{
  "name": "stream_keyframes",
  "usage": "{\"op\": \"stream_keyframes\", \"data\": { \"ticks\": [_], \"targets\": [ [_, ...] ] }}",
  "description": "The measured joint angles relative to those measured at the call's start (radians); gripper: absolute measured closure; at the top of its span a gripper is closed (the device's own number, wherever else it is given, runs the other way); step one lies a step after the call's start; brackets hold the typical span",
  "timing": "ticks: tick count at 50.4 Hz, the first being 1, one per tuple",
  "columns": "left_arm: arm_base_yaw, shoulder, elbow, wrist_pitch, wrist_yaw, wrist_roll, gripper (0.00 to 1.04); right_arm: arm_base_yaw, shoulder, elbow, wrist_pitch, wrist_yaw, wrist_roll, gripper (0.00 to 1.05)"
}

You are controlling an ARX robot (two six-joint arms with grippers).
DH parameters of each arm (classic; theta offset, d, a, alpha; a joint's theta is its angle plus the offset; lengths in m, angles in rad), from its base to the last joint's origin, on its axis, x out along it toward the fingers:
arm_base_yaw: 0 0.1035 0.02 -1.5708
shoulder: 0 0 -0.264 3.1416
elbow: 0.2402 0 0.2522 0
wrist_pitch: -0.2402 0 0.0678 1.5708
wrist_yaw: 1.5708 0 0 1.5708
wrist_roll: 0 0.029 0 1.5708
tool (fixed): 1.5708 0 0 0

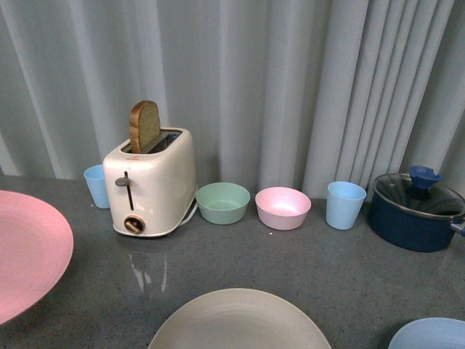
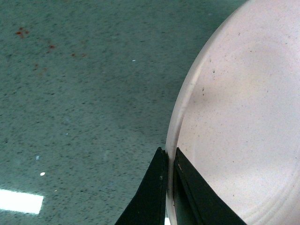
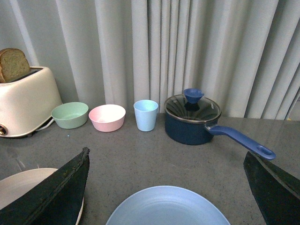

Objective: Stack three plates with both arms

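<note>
**A:** Three plates were noted on the grey counter (image 1: 305,269), each cut off by an edge of the front view. The pink plate (image 1: 29,251) was at the left, the beige plate (image 1: 240,320) in the near middle and the light blue plate (image 1: 432,334) at the near right. They were set apart from one another.

**B:** How were the grippers found?

**A:** The left gripper (image 2: 168,154) was seen pinching the pink plate's rim, with one finger on each side. Whether that plate lay on the counter could not be told. The right gripper (image 3: 166,153) was spread wide above the light blue plate, and the beige plate was seen beside one finger.

**B:** What was recorded further back?

**A:** Along the curtain (image 1: 290,87), a cream toaster (image 1: 151,182) was placed at the left and a dark blue pot (image 1: 414,218) with a glass lid at the right. Between them a green bowl (image 1: 222,202), a pink bowl (image 1: 282,207) and a blue cup (image 1: 345,205) were lined up. A second blue cup (image 1: 95,185) was partly hidden behind the toaster, and a bread slice (image 1: 144,125) was seen standing in its slot.
</note>
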Motion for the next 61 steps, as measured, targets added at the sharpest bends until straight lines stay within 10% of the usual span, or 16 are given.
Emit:
{"op": "stream_keyframes", "data": {
  "ticks": [32,61],
  "targets": [
    [-0.666,-0.064,-0.229,0.201,-0.066,-0.259,1.02,0.000,0.000,0.000,0.000,0.000,0.000,0.07],
    [-0.785,0.037,-0.223,0.234,-0.144,-0.312,1.02,0.000,0.000,0.000,0.000,0.000,0.000,0.07]
  ]
}}
